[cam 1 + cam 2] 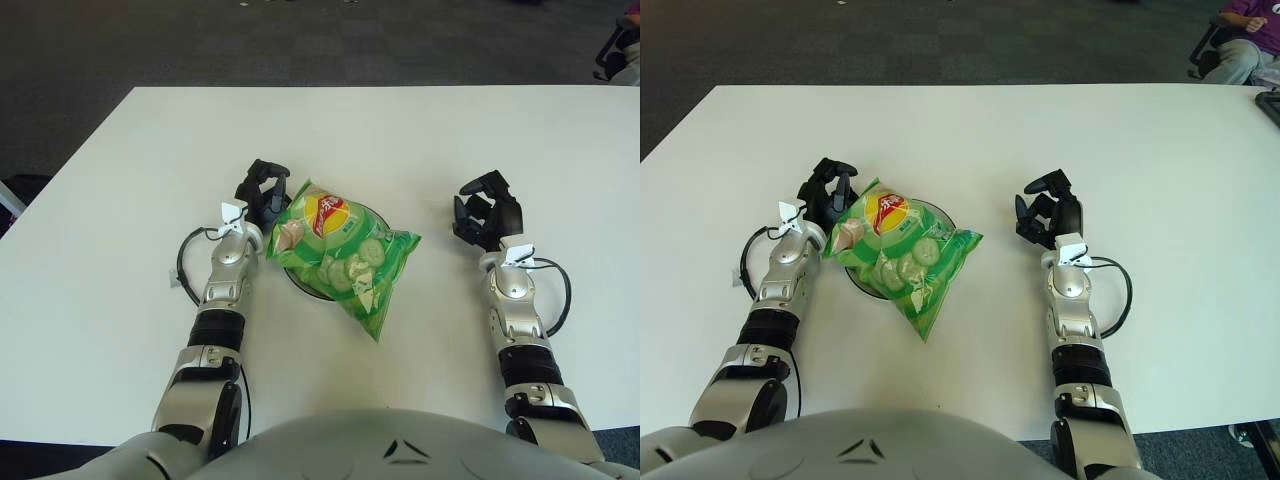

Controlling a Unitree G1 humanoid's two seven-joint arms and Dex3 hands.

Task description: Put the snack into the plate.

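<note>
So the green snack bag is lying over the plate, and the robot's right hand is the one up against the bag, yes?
Not quite. The green snack bag does lie over the plate, but the left hand is against it. In the left eye view, the right hand shows apart, to the bag's right.
</note>
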